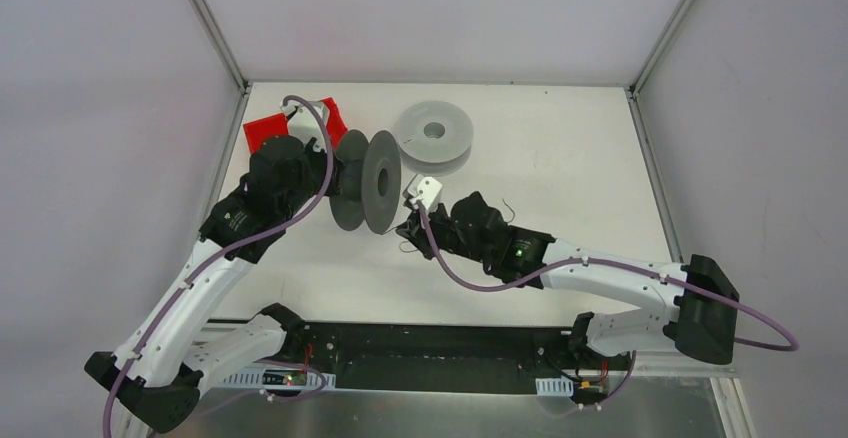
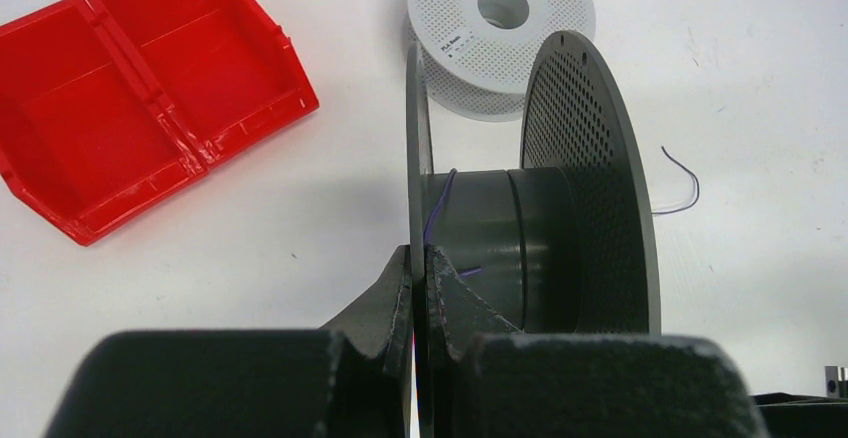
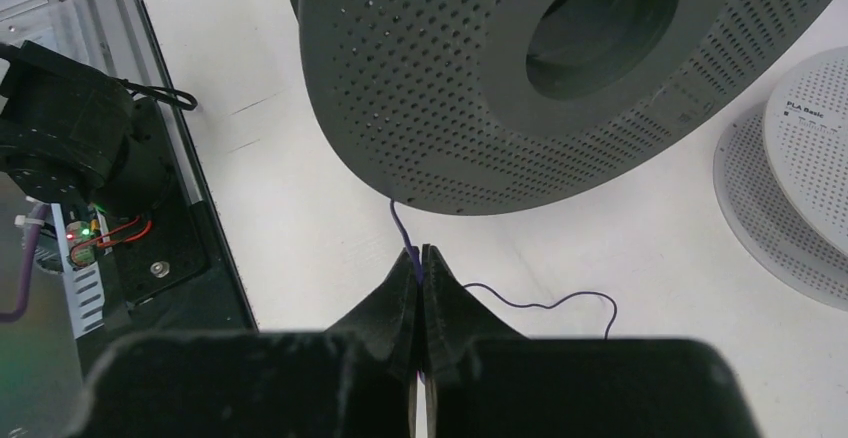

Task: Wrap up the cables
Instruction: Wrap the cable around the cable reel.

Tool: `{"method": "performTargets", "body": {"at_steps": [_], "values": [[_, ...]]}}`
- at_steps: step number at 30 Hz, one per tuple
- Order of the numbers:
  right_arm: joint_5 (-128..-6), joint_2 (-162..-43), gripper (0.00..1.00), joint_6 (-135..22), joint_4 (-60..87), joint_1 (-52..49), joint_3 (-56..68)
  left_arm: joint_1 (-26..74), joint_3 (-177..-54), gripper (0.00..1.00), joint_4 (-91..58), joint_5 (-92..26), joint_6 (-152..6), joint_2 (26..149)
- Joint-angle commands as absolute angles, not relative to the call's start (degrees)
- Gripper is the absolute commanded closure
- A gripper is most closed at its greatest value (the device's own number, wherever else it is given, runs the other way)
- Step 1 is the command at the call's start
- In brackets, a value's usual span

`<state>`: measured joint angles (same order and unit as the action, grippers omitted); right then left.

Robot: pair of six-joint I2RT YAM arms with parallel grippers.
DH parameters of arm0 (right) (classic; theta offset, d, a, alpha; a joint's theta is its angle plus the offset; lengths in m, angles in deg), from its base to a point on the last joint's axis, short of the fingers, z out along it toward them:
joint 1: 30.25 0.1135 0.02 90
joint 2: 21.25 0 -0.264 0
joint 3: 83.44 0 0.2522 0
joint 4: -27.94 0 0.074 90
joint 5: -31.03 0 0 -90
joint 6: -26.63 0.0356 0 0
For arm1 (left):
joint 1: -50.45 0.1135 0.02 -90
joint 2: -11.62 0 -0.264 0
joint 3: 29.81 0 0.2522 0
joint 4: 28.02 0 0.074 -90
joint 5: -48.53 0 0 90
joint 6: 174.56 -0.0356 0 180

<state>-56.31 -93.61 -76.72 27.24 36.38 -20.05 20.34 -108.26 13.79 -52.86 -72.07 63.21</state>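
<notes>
Red bin: a red plastic bin (image 1: 265,130) with two open compartments sits at the far left of the white table (image 1: 570,173), just behind the left arm's wrist and apart from both spools.

Left gripper: the left gripper (image 2: 418,258) is clamped on the near rim of the dark spool's left flange. One black finger sits on each face of the thin disc, and the jaws are nearly together.

Dark spool: a dark grey perforated plastic spool (image 1: 380,183) is held upright in the air near the table's middle. Its hub (image 2: 500,238) lies level between the two discs. It is right of the red bin and in front of the pale spool.

Wire: a thin dark wire (image 3: 540,305) comes down from under the dark spool's right flange into the right gripper's fingertips. From there it trails off in a loose wave across the table to the right. A single strand also crosses the hub close to the left flange, and a free curl (image 2: 685,183) lies on the table beyond the right flange.

Right gripper: the right gripper (image 3: 420,258) is well above the table, just beside the dark spool's right flange. Its jaws are pressed together, pinching the wire.

Pale spool: a light grey perforated plastic spool (image 1: 433,133) lies flat, just behind the dark spool. Neither gripper touches it.
</notes>
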Motion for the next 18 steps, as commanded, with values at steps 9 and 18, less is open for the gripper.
{"method": "performTargets", "body": {"at_steps": [9,18], "values": [[-57.8,-97.6,1.0,-74.0,18.8,36.5,-2.8,18.8,-102.2,1.0,9.5,-53.9,-75.0,61.4],[-58.3,-98.3,1.0,-76.3,22.0,36.6,-3.5,18.8,-104.6,1.0,16.1,-59.3,-67.4,62.8]]}}
